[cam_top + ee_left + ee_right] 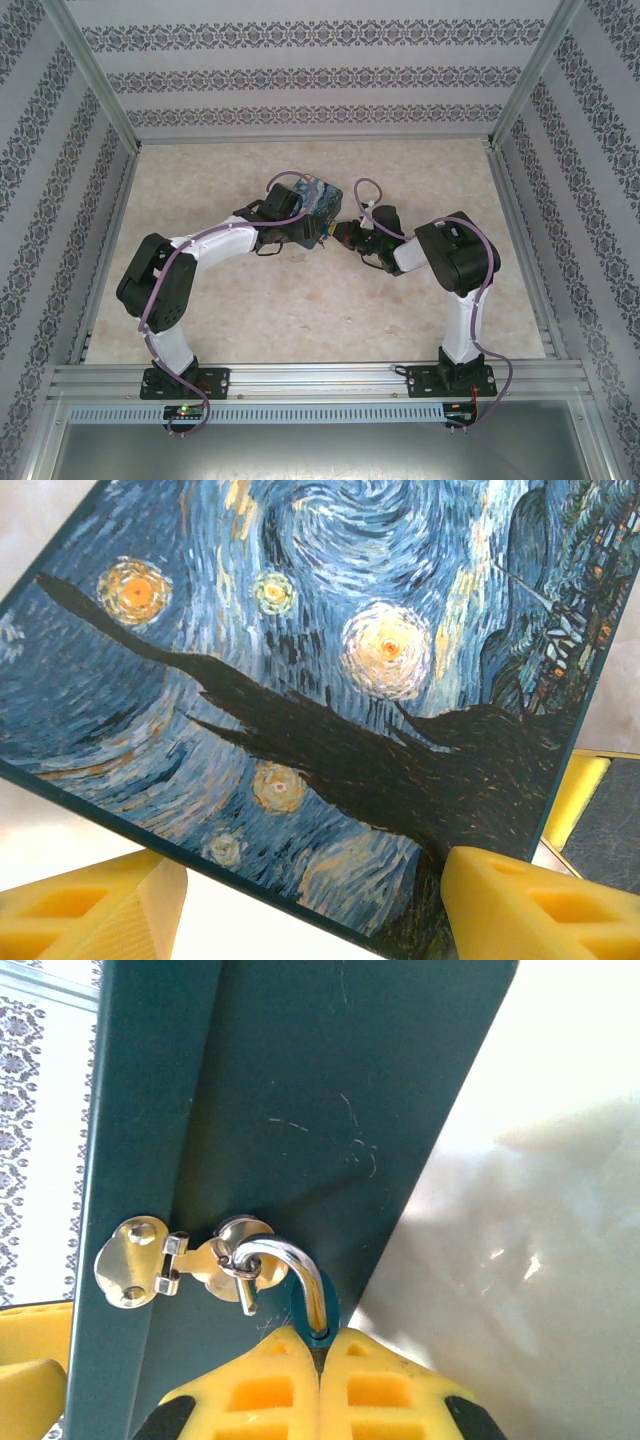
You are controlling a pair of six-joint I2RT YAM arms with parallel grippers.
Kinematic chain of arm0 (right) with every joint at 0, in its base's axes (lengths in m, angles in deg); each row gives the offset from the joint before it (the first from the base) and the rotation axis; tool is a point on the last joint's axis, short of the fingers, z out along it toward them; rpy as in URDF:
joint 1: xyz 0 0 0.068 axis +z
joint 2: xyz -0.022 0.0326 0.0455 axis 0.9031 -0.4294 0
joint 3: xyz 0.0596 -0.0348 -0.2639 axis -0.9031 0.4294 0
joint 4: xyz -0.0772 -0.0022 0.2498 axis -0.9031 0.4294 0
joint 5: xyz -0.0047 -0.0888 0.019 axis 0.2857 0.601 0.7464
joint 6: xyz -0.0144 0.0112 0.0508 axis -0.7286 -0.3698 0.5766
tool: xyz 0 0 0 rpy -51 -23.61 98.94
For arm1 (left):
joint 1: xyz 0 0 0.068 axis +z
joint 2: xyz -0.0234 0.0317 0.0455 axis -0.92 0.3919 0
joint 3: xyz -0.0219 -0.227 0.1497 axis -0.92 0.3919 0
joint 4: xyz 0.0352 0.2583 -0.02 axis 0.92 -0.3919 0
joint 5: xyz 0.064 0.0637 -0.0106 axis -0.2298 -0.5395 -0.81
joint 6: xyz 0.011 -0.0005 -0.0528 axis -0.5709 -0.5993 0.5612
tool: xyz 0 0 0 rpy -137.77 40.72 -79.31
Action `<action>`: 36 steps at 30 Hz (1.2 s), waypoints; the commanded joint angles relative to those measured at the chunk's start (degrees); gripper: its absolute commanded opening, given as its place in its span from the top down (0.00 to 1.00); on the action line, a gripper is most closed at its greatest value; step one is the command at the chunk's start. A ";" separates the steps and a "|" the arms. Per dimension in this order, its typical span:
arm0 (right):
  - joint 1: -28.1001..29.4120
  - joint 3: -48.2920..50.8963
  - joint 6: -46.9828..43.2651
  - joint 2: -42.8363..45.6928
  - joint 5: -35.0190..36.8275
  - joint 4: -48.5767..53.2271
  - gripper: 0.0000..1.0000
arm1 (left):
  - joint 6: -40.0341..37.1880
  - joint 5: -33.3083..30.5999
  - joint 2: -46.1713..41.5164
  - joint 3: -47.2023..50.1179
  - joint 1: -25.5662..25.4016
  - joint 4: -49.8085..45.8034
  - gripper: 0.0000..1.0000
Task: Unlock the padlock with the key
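Observation:
The painted night-sky box [300,660] sits mid-table [318,195], tilted across the left wrist view. My left gripper [310,880] is set wide across its lower edge, with a yellow finger [520,900] against it on each side. On the box's dark teal side [300,1080], a brass hasp [140,1260] carries the small padlock [300,1262]. Its silver shackle hooks through the staple and its short end hangs free. My right gripper [318,1338] is shut on the padlock's teal-topped body, just below the shackle. The key is hidden.
The two grippers meet at the box in the middle of the marbled table [300,310], the right one [347,236] coming in from the right. Patterned walls [300,80] and metal rails [320,380] enclose the workspace. Bare tabletop lies beside the box [540,1210].

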 commanded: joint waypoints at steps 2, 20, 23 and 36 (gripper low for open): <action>-1.33 -2.16 2.29 1.79 1.63 4.45 1.00 | -1.41 1.33 4.46 2.67 -0.24 -8.84 0.31; -4.27 -8.38 -0.63 3.77 4.14 20.83 1.00 | -1.49 1.50 5.24 2.14 -0.20 -9.16 0.32; -4.62 -10.45 -1.45 3.68 4.17 23.65 1.00 | -1.60 1.53 5.25 2.07 -0.20 -9.24 0.32; -1.80 -17.52 -9.96 6.35 14.02 43.27 1.00 | -1.67 1.94 5.87 1.33 -0.27 -9.68 0.32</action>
